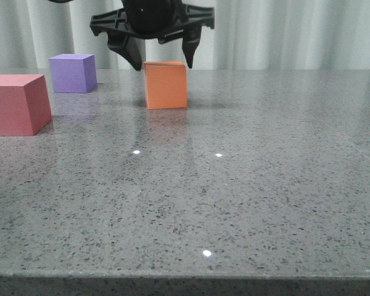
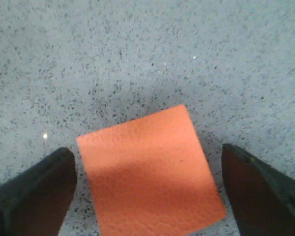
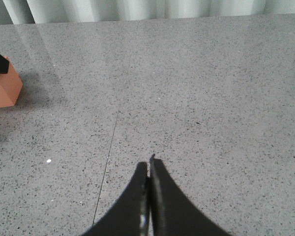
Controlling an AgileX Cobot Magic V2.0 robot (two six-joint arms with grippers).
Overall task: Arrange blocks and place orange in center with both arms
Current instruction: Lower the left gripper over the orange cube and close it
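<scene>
Presently, step: the left arm looks poised to grasp the orange cube; judging by the layout, the arranging is not finished.
Left gripper: upper middle of the front view, hanging just above the orange cube, fingers spread wide with one tip off each upper corner. In the left wrist view the two dark fingertips flank the cube's top face with bare stone showing on both sides, so nothing is pinched yet.
Reason for that pose: the spread leaves room to drop over the cube; the cube sits slightly rotated between the fingers, so the closing faces may not meet it squarely.
Orange cube, place: on the grey stone table, a little left of the middle of the front view and far back.
Purple cube: upper left of the front view, well apart from the orange one.
Red cube: left edge of the front view, nearer the camera than the purple, partly cut off.
Right gripper: bottom middle of its own wrist view, fingers pressed together on nothing, over open stone; it does not show in the front view. The orange cube appears only at that view's left edge.
Risk: a skewed closing could twist or push the cube.
</scene>
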